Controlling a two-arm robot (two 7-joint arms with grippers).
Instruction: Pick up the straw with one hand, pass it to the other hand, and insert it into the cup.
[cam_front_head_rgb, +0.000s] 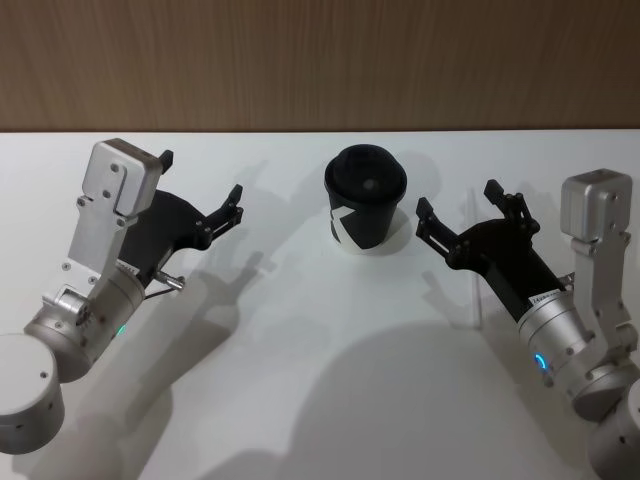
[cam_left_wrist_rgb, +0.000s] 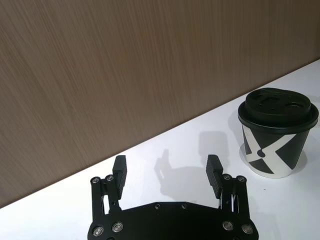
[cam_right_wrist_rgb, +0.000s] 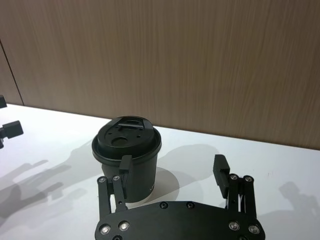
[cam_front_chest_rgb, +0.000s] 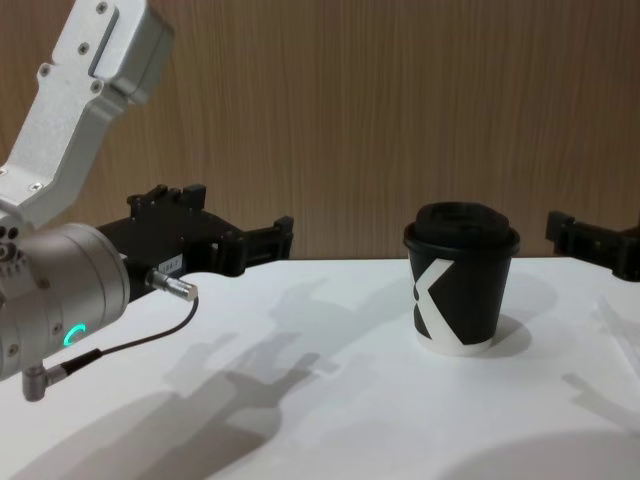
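Observation:
The black cup (cam_front_head_rgb: 365, 200) with a white K mark and black lid stands upright at the table's middle back, also seen from the chest (cam_front_chest_rgb: 462, 280) and from both wrists (cam_left_wrist_rgb: 275, 135) (cam_right_wrist_rgb: 127, 140). My left gripper (cam_front_head_rgb: 200, 178) (cam_left_wrist_rgb: 166, 162) hovers open and empty to the cup's left, above the table (cam_front_chest_rgb: 240, 215). Open and empty too, my right gripper (cam_front_head_rgb: 457, 200) (cam_right_wrist_rgb: 172, 161) hangs just right of the cup. A faint thin white line on the table under the right gripper looks like the straw (cam_front_head_rgb: 473, 260).
A white table (cam_front_head_rgb: 320, 380) runs back to a brown wood-grain wall (cam_front_head_rgb: 320, 60). A thin dark cable with metal plugs (cam_front_chest_rgb: 120, 345) loops off my left arm. Broad arm shadows fall across the table's front.

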